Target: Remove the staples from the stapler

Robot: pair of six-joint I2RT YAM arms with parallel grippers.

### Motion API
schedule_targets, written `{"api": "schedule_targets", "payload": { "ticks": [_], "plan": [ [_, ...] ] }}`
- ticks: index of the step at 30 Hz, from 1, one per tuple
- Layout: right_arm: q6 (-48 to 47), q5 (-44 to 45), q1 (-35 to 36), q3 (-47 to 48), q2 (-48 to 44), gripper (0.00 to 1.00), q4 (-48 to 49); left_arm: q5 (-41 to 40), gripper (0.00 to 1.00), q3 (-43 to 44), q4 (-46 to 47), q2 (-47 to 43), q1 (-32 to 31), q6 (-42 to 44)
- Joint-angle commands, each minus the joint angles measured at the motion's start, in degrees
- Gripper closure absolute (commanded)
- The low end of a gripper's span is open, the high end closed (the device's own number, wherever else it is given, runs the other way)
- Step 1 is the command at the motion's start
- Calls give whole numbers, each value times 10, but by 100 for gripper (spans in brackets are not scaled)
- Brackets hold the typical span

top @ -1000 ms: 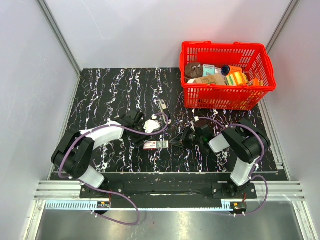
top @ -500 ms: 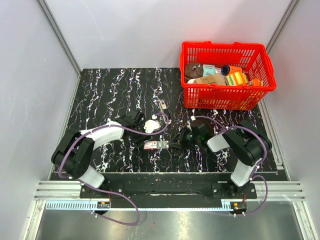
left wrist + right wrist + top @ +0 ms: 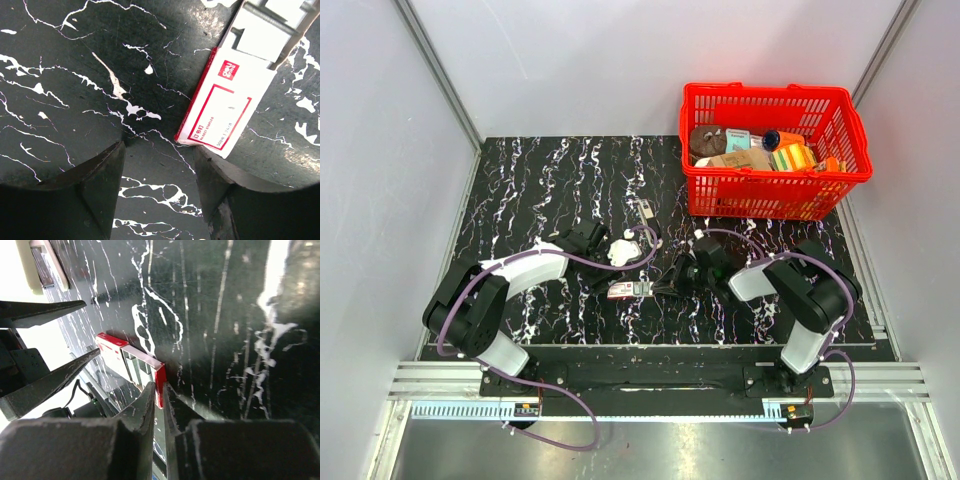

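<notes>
Light, stiff and probably slick-topped, the stapler point(image 3: 645, 211) suits a grip across its sides; left pincer point(image 3: 159, 150) gapes, right pincer point(image 3: 160, 391) clamps the box point(image 3: 114, 348).

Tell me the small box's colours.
The box is white with red edging and print, clearest in the left wrist view.

The stapler point(image 3: 645, 210) (slim, silver-topped) lies flat on the table point(image 3: 540, 180)

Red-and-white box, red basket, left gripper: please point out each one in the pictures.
red-and-white box point(image 3: 220, 117), left wrist view, on its white printed face.
red basket point(image 3: 760, 196), top external view, on its front wall.
left gripper point(image 3: 159, 160), left wrist view, midway between its open fingertips.
</notes>
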Motion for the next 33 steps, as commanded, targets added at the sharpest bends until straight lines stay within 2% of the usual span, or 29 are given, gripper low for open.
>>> {"api": "schedule_targets", "payload": {
  "ticks": [1, 13, 22, 33],
  "plan": [
    [-22, 17, 23, 34, -6, 85, -16, -12, 39, -1, 16, -7, -4, 1],
    [-34, 5, 47, 74, 36, 85, -18, -14, 39, -2, 17, -8, -4, 4],
    [-26, -2, 64, 92, 70, 84, 19, -14, 39, -1, 17, -8, -4, 5],
    [-19, -28, 71, 84, 94, 74, 80, -19, 39, 10, 12, -2, -9, 7]
  ]
}}
